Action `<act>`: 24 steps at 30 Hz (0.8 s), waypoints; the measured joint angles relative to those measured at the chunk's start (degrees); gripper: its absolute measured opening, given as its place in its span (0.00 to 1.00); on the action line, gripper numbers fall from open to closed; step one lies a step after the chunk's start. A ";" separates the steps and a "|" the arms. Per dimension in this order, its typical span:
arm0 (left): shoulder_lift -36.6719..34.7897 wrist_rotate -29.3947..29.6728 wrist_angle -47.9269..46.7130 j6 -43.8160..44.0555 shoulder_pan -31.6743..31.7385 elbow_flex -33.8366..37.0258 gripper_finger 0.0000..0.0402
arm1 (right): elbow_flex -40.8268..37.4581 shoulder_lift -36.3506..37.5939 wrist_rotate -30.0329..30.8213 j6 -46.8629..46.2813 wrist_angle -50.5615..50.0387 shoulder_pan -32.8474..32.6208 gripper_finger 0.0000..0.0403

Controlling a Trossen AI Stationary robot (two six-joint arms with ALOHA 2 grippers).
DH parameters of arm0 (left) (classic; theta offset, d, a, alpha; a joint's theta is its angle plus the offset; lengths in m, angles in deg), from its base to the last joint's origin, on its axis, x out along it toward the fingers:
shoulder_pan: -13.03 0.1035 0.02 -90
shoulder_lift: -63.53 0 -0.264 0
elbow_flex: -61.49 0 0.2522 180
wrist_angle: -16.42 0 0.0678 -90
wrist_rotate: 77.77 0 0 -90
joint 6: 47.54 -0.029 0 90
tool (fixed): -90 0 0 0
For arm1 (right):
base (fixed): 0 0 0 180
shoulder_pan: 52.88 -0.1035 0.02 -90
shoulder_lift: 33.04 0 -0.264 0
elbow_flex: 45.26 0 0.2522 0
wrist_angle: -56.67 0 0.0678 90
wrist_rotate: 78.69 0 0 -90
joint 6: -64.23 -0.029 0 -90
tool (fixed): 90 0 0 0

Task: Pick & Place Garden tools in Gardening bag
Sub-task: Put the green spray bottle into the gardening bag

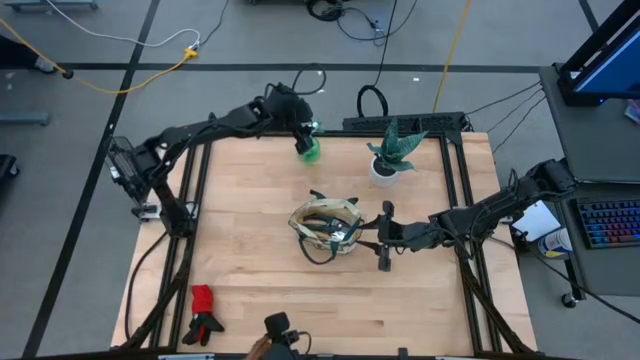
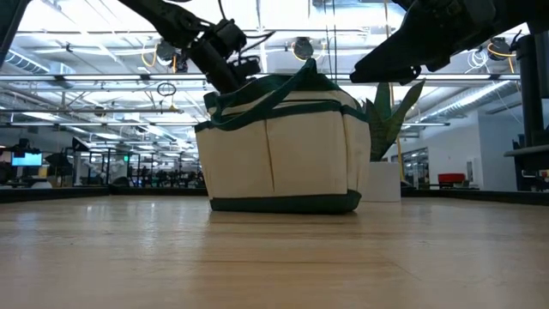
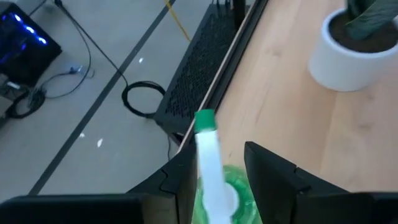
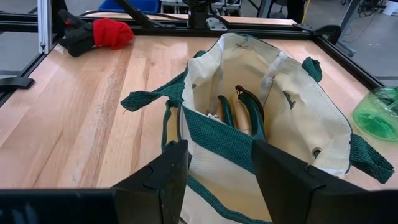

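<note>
From above, the left end effector (image 1: pixel 306 137) sits at the far edge of the worktop (image 1: pixel 250 200), part open around the green spray bottle (image 1: pixel 309 149), which is just inside the worktop's dark frame. The gardening bag (image 1: pixel 326 225) stands near the middle, mouth up, with bare wood all around it. The right end effector (image 1: pixel 366 233) reaches in from the right side and is open above the bag. The plant in a white pot (image 1: pixel 385 160) stands beyond the bag, to the right of both it and the bottle. The red-and-black gloves (image 1: pixel 204 310) lie at the near left corner, well apart from everything else.

From table height, the bag (image 2: pixel 283 146) stands upright, its base flat on the wood, wide open worktop in front of it. The plant (image 2: pixel 388 129) shows behind it.

The left wrist view shows the bottle (image 3: pixel 221 190) between the dark fingers (image 3: pixel 273 168), its white trigger part (image 3: pixel 208 162) running lengthwise away from the wrist, towards the worktop's edge and the floor beyond. The white pot (image 3: pixel 339 56) is near.

The right wrist view shows the fingers (image 4: pixel 280 168) open above the bag's green-trimmed rim (image 4: pixel 217 134). Inside, dark handles and a wooden handle (image 4: pixel 241 115) lie along the bag's length. The gloves (image 4: pixel 93 34) are at the far corner.
</note>
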 joint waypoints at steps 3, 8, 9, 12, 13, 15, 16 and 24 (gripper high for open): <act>1.03 0.04 0.29 -0.01 0.68 0.00 0.34 | 0.00 0.00 0.00 -0.01 0.00 0.01 0.42; 2.17 0.02 0.28 -0.13 1.60 0.00 0.34 | 0.00 -0.02 0.00 0.00 0.00 0.00 0.42; 2.26 0.02 0.52 -0.15 1.62 0.00 0.34 | 0.00 -0.02 0.00 0.00 0.00 0.02 0.42; 2.32 0.05 0.37 -0.37 1.93 0.00 0.34 | 0.00 -0.02 0.00 0.00 0.00 0.02 0.42; 2.32 0.01 0.45 -0.53 1.99 0.00 0.34 | 0.00 -0.02 0.00 -0.01 0.00 0.01 0.42; 2.32 0.00 0.32 -0.55 2.06 0.00 0.34 | 0.00 -0.02 0.00 -0.01 0.00 0.02 0.42; 2.32 -0.02 0.25 -0.55 2.06 0.00 0.34 | 0.00 -0.02 0.00 -0.01 0.00 0.01 0.42; 4.44 -0.15 -0.17 -0.31 1.79 0.04 0.34 | 0.00 -0.02 0.01 -0.02 0.00 0.01 0.42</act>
